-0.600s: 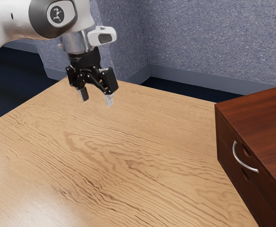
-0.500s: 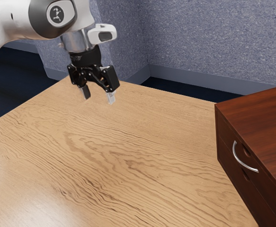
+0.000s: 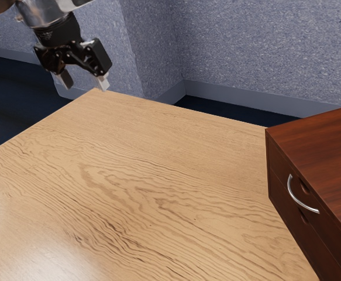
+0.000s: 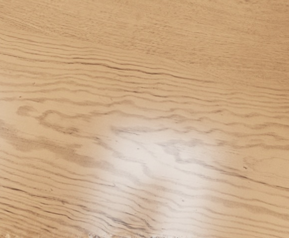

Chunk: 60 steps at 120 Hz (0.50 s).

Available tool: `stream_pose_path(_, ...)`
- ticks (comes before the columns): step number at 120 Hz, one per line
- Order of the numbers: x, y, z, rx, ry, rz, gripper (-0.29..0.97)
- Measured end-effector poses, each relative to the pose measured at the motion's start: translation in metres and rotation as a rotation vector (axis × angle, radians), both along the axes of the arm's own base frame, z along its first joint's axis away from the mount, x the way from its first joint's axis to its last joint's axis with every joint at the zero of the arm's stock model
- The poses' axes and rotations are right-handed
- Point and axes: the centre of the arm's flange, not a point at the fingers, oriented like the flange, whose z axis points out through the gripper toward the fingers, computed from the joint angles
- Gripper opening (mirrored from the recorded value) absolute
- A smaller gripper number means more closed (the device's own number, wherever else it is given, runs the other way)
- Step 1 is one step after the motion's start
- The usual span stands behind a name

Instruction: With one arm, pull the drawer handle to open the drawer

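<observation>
**Gripper high over the far table corner, handle not yet reached.**
We see the gripper [image 3: 85, 83] spread wide and empty, well apart from the curved metal handle [image 3: 292, 196] on the dark wooden drawer [image 3: 312, 198] at the exterior view's right (its front looks flush, so we judge it shut). The open fingers suit a coming grasp. The table [image 3: 135, 175] is glossy pale woodgrain, and speckled grey walls [image 3: 264, 41] stand behind.
</observation>
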Motion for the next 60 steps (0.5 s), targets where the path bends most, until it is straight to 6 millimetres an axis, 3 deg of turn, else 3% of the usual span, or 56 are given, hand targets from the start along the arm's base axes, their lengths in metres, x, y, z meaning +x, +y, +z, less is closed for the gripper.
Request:
stream_pose_path(17, 0.024, -0.048, -0.037, -0.091, 0.076, 0.072, 0.68)
stream_pose_path(30, 0.029, -0.047, -0.072, -0.121, 0.165, 0.201, 0.68)
stream_pose_path(45, 0.011, -0.037, -0.066, -0.109, 0.154, 0.346, 0.68)
stream_pose_path(60, 0.009, -0.038, -0.063, -0.160, 0.143, 0.441, 0.68)
